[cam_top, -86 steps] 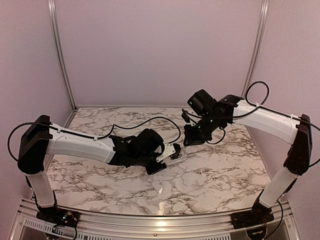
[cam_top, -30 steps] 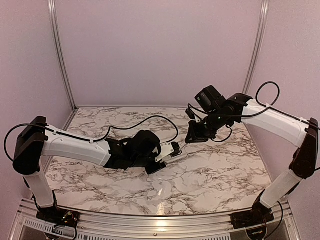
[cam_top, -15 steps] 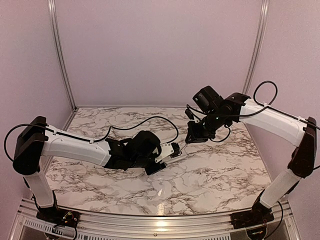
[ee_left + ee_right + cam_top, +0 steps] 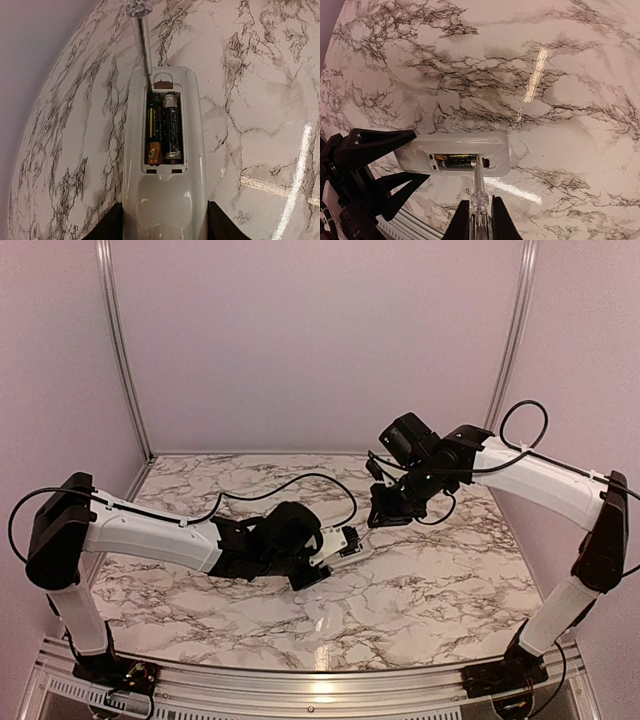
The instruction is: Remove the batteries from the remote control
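While the left end effector (image 4: 164, 224) is clamped on one end of the remote (image 4: 165, 195), the rest of the white bar juts out past its fingers over the middle of the tabletop (image 4: 260, 100), with the compartment facing up and uncovered. Two batteries (image 4: 171, 130) lie side by side in the recess, one with an orange and yellow wrap, the other dark with a silver cap. Count: one remote, two batteries, one stick. The right end effector (image 4: 479, 220) is closed on the clear handle of the stick (image 4: 478, 186), which reaches in from the direction of the far right corner. Its metal tip sits inside the recess at the far end of the orange battery, touching or just beside it; I cannot tell which
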Controlling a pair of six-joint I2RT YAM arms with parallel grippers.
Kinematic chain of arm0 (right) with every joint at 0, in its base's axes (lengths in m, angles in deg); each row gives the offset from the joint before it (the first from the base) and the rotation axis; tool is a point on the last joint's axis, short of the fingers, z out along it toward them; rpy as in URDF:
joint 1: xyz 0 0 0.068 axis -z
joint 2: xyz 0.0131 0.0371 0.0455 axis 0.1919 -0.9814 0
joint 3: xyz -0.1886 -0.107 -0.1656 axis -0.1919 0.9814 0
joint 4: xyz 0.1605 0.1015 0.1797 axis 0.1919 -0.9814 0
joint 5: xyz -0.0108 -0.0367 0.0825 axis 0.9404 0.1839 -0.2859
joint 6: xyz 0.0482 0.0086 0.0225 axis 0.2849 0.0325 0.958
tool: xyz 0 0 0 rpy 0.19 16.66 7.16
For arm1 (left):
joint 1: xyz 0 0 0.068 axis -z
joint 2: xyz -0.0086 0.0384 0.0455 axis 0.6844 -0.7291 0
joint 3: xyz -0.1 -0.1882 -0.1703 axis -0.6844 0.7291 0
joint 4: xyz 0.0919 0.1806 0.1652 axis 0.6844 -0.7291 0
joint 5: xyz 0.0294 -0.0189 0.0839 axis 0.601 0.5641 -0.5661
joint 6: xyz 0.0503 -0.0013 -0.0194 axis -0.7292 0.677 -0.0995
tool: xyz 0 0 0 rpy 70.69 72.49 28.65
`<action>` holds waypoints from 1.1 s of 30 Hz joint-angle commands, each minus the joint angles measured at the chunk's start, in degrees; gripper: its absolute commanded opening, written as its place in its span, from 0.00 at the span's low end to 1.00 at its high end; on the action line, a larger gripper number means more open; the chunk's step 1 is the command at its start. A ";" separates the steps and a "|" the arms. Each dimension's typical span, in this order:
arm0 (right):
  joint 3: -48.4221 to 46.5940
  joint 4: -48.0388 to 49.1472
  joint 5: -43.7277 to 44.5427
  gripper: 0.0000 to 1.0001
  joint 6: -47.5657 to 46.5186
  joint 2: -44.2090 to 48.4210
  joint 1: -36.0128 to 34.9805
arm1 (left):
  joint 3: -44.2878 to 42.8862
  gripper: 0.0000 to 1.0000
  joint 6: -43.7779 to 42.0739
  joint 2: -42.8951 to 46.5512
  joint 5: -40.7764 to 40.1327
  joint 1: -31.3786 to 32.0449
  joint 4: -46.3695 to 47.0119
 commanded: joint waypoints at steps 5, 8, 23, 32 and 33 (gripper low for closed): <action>-2.07 -1.79 0.99 0.00 -0.19 -1.36 -1.04 | -2.29 0.00 -0.04 -0.21 -0.87 0.37 0.80; -2.06 -1.78 0.60 0.00 -0.25 -1.54 -1.16 | -2.31 0.00 -0.08 -0.22 -1.11 0.37 0.96; -6.01 -5.57 2.72 0.00 0.53 -4.13 -1.98 | -4.39 0.00 -1.08 -2.34 -4.74 1.34 -0.58; -6.06 -5.11 2.67 0.00 0.62 -5.02 -2.66 | -4.39 0.00 -0.70 -2.41 -5.09 1.43 -0.45; -5.95 -4.96 2.39 0.00 0.54 -5.14 -2.66 | -4.30 0.00 -0.68 -2.27 -5.09 1.43 -0.20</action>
